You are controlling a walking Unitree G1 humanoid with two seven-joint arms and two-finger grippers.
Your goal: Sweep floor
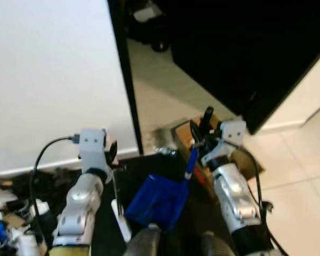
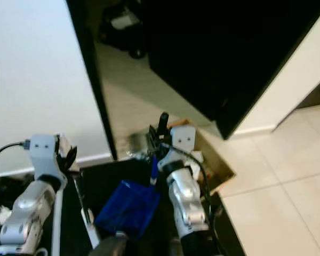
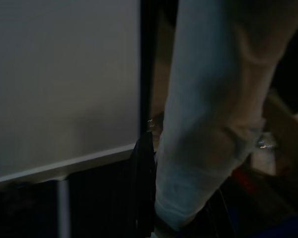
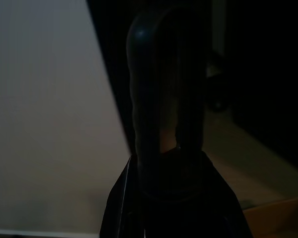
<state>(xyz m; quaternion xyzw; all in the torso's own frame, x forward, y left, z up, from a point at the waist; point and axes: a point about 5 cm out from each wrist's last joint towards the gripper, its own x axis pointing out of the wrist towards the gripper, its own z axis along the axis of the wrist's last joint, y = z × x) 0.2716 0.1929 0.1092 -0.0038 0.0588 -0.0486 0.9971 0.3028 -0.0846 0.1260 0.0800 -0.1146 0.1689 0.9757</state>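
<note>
Two tools are raised before us at a dark doorway (image 1: 165, 32), beside a white wall (image 1: 48, 74); our right tool (image 1: 201, 130) is pinched on the black grip (image 1: 191, 160) of a blue dustpan (image 1: 157, 201), which hangs low between our arms over a black surface; our left tool (image 1: 111, 153) sits at the top of a thin pale pole (image 1: 115, 186), probably the broom's, though whether its fingers are pressed on it or spread we cannot tell; a cardboard box (image 2: 213, 160) lies on the tiled floor (image 2: 277, 208) just past the right tool, and clutter (image 1: 10, 218) lies along the skirting on our left; to sweep well from here, we judge the pan should be lowered until its lip lies flat on the tiles, with the broom drawn toward it in short strokes, both kept clear of the door frame (image 1: 129, 96).
</note>
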